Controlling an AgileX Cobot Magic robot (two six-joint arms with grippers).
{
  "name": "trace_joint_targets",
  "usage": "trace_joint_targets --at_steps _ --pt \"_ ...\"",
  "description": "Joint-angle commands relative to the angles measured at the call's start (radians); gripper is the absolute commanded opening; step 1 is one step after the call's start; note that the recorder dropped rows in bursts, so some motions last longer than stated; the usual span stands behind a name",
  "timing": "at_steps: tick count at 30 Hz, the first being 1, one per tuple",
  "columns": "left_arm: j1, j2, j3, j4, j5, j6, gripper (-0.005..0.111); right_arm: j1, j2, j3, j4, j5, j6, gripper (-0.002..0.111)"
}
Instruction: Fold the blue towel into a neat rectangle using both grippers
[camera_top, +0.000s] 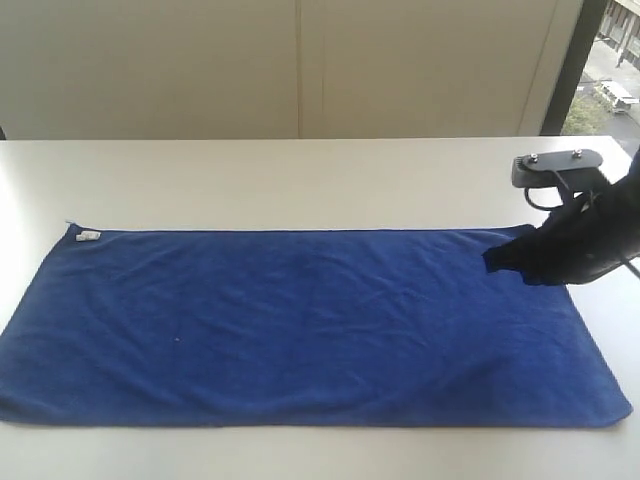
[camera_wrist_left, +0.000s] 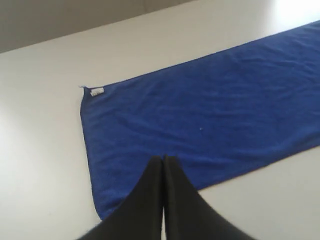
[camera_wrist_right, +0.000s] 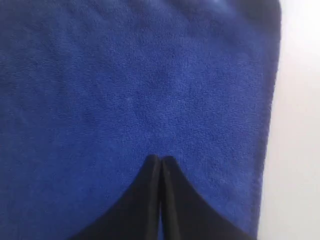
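Exterior view: a long, rectangular, soft microfibre blue towel lies spread flat on a pale, smooth white table. Its long sides run left to right, and it covers most of the near half of the surface. The cloth is unfolded and shows only shallow creases. A small white tag sits at its far left corner. Behind the table stands a plain cream wall, and a strip of window shows at the far right.

The black right gripper reaches in from the right, with its tip over the far right part of the towel, close to the far right corner. A small black camera sits above the arm. In the right wrist view its narrow black fingers are pressed together with nothing between them. The blue cloth fills the picture beneath them, with the towel's right short edge and bare table just beside it. Whether the tips touch the cloth cannot be told.

The left gripper appears only in the left wrist view. Its two black fingers are likewise pressed together and hold nothing. It hangs above the table near the towel's near left corner, apart from the cloth.
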Motion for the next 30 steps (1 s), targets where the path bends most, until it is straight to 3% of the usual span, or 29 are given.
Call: trace_joint_targets --at_steps 1,11,20,30 --pt "0.002 -0.035 0.064 -0.005 0.000 -0.011 0.000 -0.004 0.092 -0.044 -0.013 -0.024 0.004 0.000" --pt "0.002 -0.041 0.081 -0.005 -0.031 -0.014 0.000 -0.004 0.206 -0.121 -0.039 -0.064 0.004 0.000" --pt "0.002 -0.041 0.081 -0.009 -0.033 -0.014 0.000 -0.028 0.208 -0.124 -0.196 -0.014 0.081 0.000" --pt "0.002 -0.041 0.081 -0.013 -0.033 -0.019 0.000 -0.059 0.217 -0.124 -0.236 0.010 0.082 0.000"
